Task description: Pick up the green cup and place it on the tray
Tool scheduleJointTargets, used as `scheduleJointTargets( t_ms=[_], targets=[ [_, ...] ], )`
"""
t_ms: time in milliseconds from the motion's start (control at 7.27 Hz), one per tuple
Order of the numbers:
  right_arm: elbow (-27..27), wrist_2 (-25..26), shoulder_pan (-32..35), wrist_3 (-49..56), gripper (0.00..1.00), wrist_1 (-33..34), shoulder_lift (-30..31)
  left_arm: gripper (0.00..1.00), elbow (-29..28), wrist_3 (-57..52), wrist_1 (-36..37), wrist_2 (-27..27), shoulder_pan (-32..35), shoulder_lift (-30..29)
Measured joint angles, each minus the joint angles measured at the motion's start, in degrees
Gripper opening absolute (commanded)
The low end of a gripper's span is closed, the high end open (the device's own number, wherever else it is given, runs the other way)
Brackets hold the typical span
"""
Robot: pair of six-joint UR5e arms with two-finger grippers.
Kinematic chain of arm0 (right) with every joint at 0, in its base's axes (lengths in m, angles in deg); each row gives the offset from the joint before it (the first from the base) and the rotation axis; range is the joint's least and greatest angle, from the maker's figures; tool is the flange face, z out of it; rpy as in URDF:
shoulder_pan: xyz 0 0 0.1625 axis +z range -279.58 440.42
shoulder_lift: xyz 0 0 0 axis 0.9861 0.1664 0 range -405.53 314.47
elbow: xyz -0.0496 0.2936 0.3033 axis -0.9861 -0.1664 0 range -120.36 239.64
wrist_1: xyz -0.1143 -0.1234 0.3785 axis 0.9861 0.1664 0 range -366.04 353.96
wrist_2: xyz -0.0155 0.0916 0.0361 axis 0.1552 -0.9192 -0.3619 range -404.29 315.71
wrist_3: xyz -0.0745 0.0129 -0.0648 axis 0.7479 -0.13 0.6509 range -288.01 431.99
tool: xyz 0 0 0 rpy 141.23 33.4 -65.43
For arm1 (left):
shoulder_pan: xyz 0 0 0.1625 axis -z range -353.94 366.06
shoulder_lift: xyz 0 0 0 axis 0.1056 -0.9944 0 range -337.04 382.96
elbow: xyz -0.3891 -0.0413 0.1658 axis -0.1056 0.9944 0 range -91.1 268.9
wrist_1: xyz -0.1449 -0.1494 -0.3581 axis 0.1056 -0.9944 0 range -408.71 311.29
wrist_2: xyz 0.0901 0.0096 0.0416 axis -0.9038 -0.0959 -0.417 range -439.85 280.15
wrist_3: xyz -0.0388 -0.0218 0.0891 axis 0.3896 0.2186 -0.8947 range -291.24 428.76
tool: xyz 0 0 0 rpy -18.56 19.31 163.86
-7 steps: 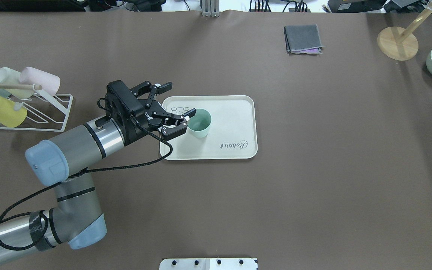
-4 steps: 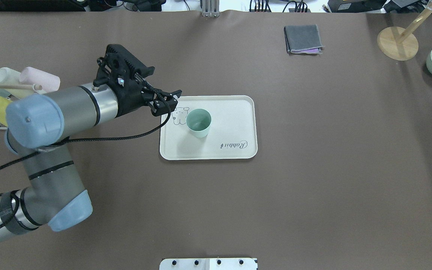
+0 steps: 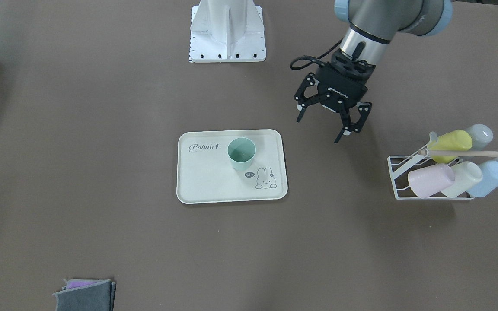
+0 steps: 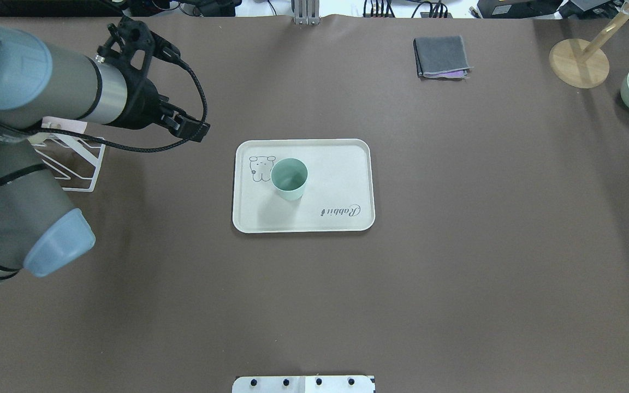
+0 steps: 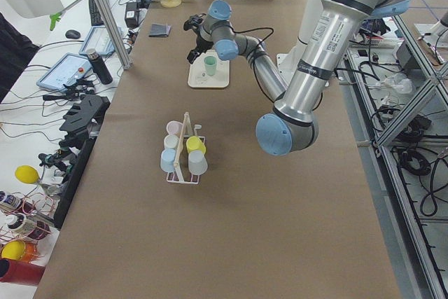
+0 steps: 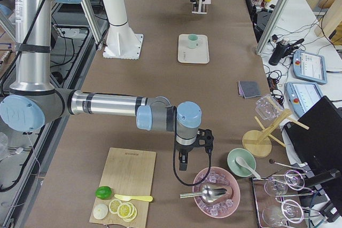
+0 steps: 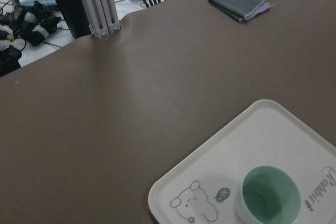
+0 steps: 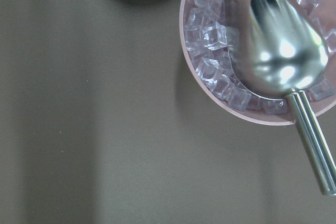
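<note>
Okay, placing looks done: green cup (image 3: 241, 153) stands upright on the tray (image 3: 205, 181), next to the bunny drawing (image 3: 265, 178). My left fingers (image 3: 319, 127) hang spread wide, empty, over the counter (image 3: 102, 129) between tray and cup rack (image 3: 398, 177). Right fingers (image 6: 183, 163) sit by the ice bowl (image 6: 216, 190); they're spread wide too. Next: just park the left arm.

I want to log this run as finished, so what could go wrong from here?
The green cup stands upright on the tray, so little is at stake there.
1. The open left gripper hangs raised near the cup rack; a careless swing could knock the rack.
2. The right gripper hangs just beside the ice bowl with its metal scoop; a move could bump them.
</note>
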Motion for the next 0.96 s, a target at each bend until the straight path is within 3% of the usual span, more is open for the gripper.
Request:
scheduleJointTargets(
  t_ms=[413, 688, 963],
  targets=[
    [0.1, 0.0, 0.0, 0.0, 1.0, 0.0, 0.0, 0.99, -1.0, -2.7, 7.0, 8.4, 12.0, 1.4],
    [0.1, 0.0, 0.0, 0.0, 1.0, 0.0, 0.0, 0.99, -5.9, -13.8, 9.6, 16.0, 22.1, 5.8],
    [0.1, 0.0, 0.0, -0.1, 1.0, 0.0, -0.1, 0.99, -9.9, -17.7, 16.8, 19.5, 29.8, 10.9]
  ],
)
